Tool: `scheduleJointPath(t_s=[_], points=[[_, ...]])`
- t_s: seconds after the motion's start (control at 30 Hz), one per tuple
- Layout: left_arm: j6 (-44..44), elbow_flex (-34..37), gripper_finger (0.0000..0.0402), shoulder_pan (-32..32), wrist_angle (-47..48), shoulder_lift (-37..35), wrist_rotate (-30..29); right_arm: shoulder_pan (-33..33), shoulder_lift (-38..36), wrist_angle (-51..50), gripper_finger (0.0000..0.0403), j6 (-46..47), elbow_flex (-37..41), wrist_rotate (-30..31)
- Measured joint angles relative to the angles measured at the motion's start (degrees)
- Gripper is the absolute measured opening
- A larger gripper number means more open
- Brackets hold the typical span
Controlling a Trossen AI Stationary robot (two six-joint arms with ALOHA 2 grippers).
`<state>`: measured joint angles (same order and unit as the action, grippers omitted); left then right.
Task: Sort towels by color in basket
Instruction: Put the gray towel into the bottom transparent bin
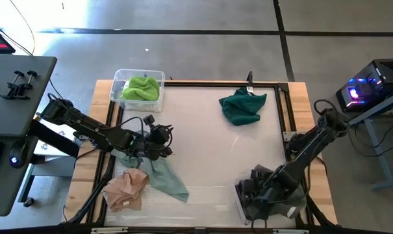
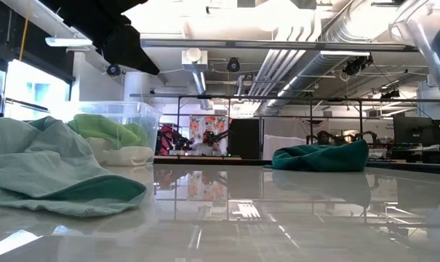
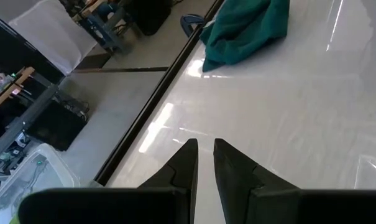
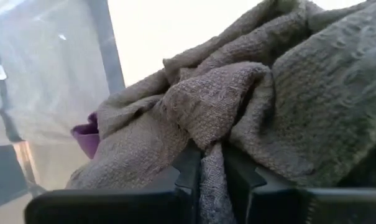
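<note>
Two end effectors: right [image 4: 212,163] clamped on coarse-woven grey towel [image 4: 250,106]; left [image 3: 204,163] nearly together above glossy table [image 3: 287,112].

Left arm reaches in from left edge, elbow bent, left end effector [image 1: 158,140] over mid-left counter, fingers [image 3: 186,165] nearly together, nothing between. Right arm folds down at near-right corner, right end effector [image 4: 211,163] pinching grey towel [image 4: 287,99].

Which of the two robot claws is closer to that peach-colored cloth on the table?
The left. The left gripper hangs over bare table, beyond the peach towel and the pale mint towel beside it. The right gripper is far across the table, down in a clear bin.
</note>
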<state>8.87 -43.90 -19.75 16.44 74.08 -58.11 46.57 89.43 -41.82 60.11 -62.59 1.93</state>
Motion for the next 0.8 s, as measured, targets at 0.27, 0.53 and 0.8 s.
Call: scheduleJointPath(t_s=[0.27,0.53,0.8], points=[[0.0,0.0,0.0038,0.0,-0.1,0.0,0.0,-1.3,0.1,-1.0,0.0078,-0.4,-1.8,-0.6],[0.0,0.0,0.0038,0.0,-0.2,0.0,0.1,-1.3,-2.0,-2.6,0.0129,-1.0,-8.3,-1.5],[0.0,0.0,0.0038,0.0,-0.2,0.0,0.1,0.5,-2.3,-15.6,0.0117,2.4,-22.7,-1.7]])
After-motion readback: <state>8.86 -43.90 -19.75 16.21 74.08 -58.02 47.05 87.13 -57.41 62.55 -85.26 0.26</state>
